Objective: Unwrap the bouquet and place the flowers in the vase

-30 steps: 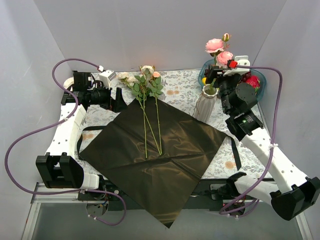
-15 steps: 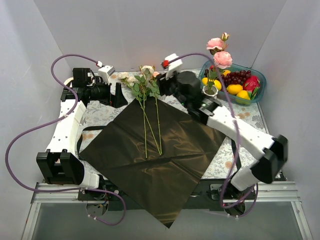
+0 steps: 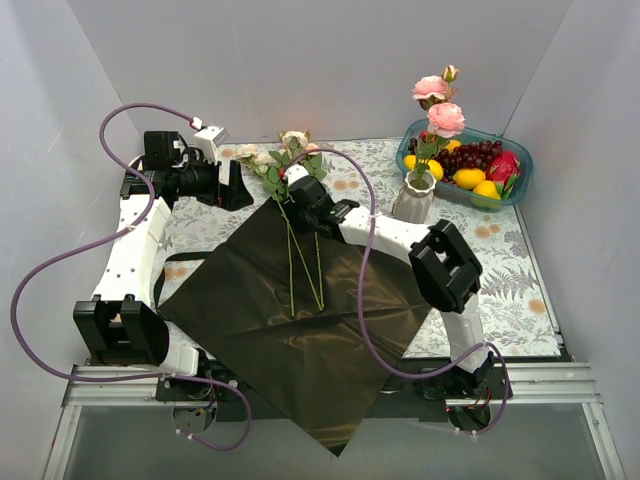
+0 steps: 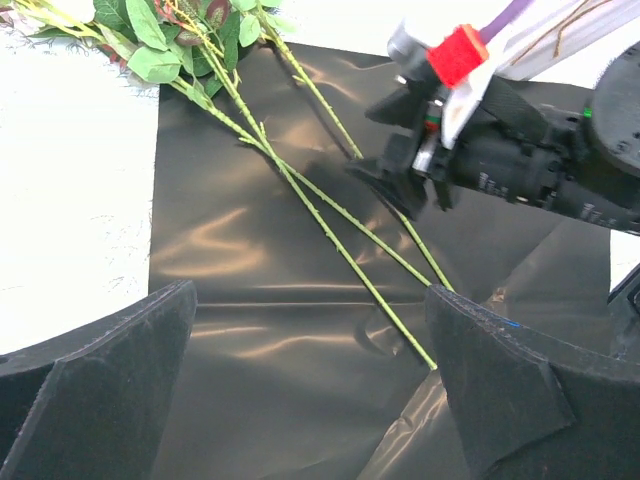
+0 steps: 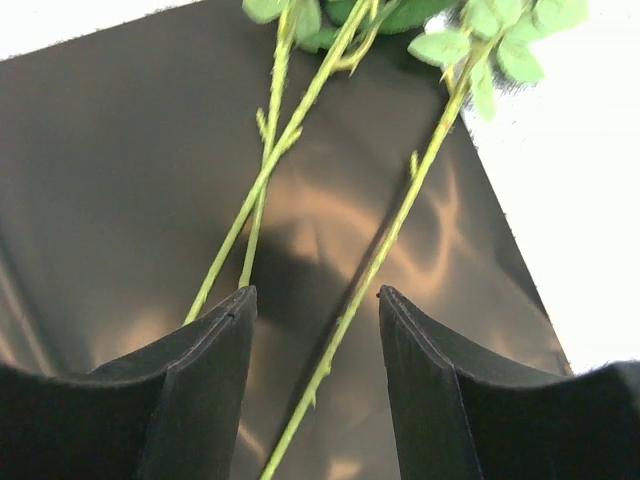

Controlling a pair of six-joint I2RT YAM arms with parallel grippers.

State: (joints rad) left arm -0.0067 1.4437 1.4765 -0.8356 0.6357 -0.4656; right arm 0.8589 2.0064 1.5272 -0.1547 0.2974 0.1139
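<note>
Picking a stem seems the step in hand: the right gripper (image 3: 298,190), jaws apart, hovers over green-stemmed roses (image 3: 291,262) lying on glossy black wrapping paper (image 3: 330,320). Next it should lower, close, and carry a stem to the white ribbed ceramic vase (image 3: 410,203). The left gripper (image 3: 236,188) gapes, idle.

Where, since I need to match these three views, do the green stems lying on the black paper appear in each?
Top external: stems at centre, running from the leaves at the back towards the near edge.
Left wrist: stems cross diagonally, upper left to lower right.
Right wrist: stems run down from the top, one between the right gripper fingers.
Shared landmark: the black paper beneath them.
</note>
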